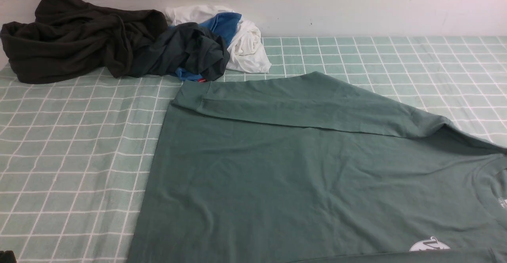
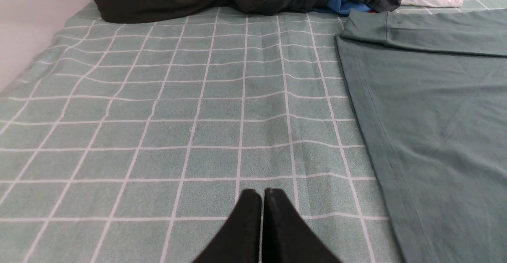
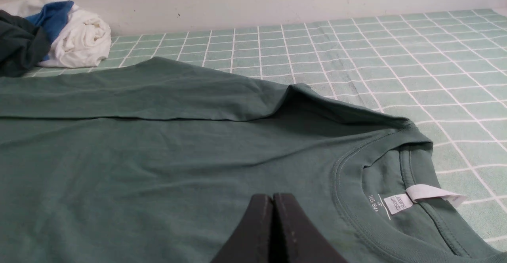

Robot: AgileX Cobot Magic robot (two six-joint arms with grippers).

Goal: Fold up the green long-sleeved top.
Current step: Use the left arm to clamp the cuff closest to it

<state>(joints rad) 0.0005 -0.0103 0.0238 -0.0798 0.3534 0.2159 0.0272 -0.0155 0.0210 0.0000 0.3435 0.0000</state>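
Two clenched, empty tools hover, left tool point(image 2: 262, 193) over the desk point(image 1: 71, 144), right tool point(image 3: 272, 197) beside the collar point(image 3: 356, 164), as the green long-sleeved top point(image 1: 297, 168) lies flat toward the desk's near right corner, far sleeve point(image 1: 301, 100) folded in; next, probably, opening to take the unseen near sleeve.

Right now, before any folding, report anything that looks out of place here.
A crumpled heap of dark garments and white and blue garments sits far left, right beside the sleeve cuff of the green long-sleeved top. The top lies flat; nothing looks damaged.
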